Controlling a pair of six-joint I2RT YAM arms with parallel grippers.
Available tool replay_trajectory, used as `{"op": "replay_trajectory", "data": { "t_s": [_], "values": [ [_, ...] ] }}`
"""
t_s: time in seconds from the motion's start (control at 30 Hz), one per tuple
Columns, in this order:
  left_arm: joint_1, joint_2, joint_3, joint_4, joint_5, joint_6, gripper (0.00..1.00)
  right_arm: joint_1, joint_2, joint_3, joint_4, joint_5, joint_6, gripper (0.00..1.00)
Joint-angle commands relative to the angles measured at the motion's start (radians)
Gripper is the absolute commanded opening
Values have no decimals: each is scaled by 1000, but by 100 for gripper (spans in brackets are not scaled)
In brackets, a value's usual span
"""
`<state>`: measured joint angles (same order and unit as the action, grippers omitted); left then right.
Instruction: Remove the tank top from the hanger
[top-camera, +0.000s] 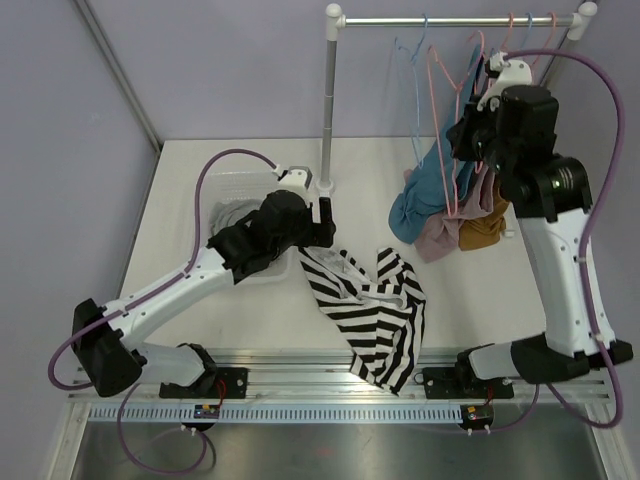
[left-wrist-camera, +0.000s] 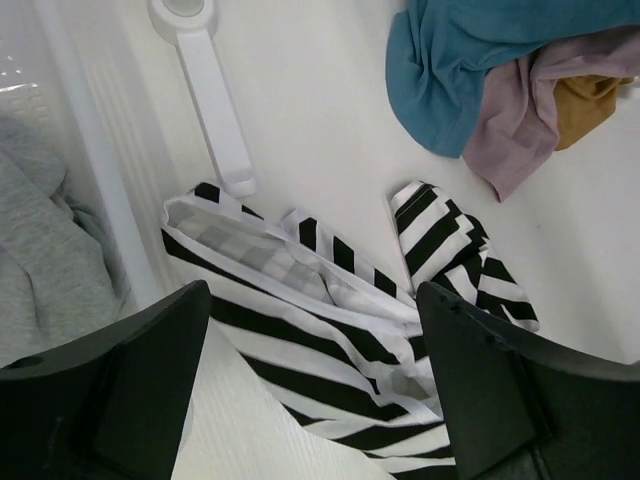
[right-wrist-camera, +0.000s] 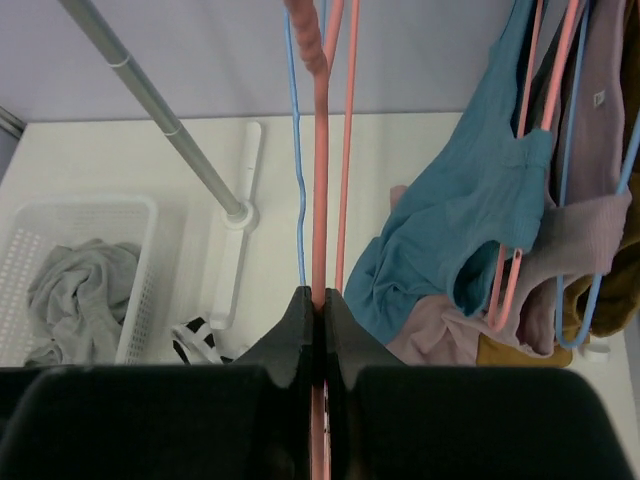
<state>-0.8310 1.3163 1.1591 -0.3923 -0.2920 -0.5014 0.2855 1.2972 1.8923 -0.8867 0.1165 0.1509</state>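
The black-and-white striped tank top (top-camera: 375, 310) lies crumpled on the table, its lower part draped over the front edge. In the left wrist view it (left-wrist-camera: 340, 290) lies below and between my fingers. My left gripper (top-camera: 322, 222) is open and empty just above the top's left end; in the left wrist view (left-wrist-camera: 312, 300) its jaws stand wide apart. My right gripper (top-camera: 470, 128) is up at the rack, shut on the bare pink hanger (top-camera: 440, 110). In the right wrist view the gripper (right-wrist-camera: 321, 297) pinches the hanger's pink wire (right-wrist-camera: 320, 150).
A teal top (top-camera: 425, 195), a pale pink top (top-camera: 442, 238) and a mustard one (top-camera: 484, 228) hang on hangers from the rail (top-camera: 450, 20). An empty blue hanger (top-camera: 412, 70) hangs left of them. The rack pole (top-camera: 328, 100) stands mid-table. A white basket (top-camera: 232, 188) holds grey cloth.
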Motion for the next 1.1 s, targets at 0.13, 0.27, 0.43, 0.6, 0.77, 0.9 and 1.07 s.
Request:
{"op": "replay_trajectory", "data": {
  "t_s": [0.13, 0.27, 0.43, 0.6, 0.77, 0.9, 1.07],
  "values": [
    [-51, -172, 1, -71, 14, 55, 96, -104, 342, 445, -103, -102, -63, 0],
    [-141, -207, -10, -86, -38, 89, 99, -141, 491, 612, -103, -159, -99, 0],
    [-236, -216, -53, -33, -59, 116, 99, -183, 660, 794, -115, -196, -117, 0],
    [-283, -155, -90, 38, -56, 133, 99, -195, 700, 783, -121, -219, -108, 0],
    [-352, -63, -95, 118, -41, 167, 99, -195, 653, 715, -84, -210, -111, 0],
    [-378, 36, -90, 194, 2, 179, 99, -197, 631, 700, -83, -196, -116, 32],
    [-390, 191, -67, 234, 65, 176, 99, -197, 567, 688, -95, -183, -117, 80]
  ]
}}
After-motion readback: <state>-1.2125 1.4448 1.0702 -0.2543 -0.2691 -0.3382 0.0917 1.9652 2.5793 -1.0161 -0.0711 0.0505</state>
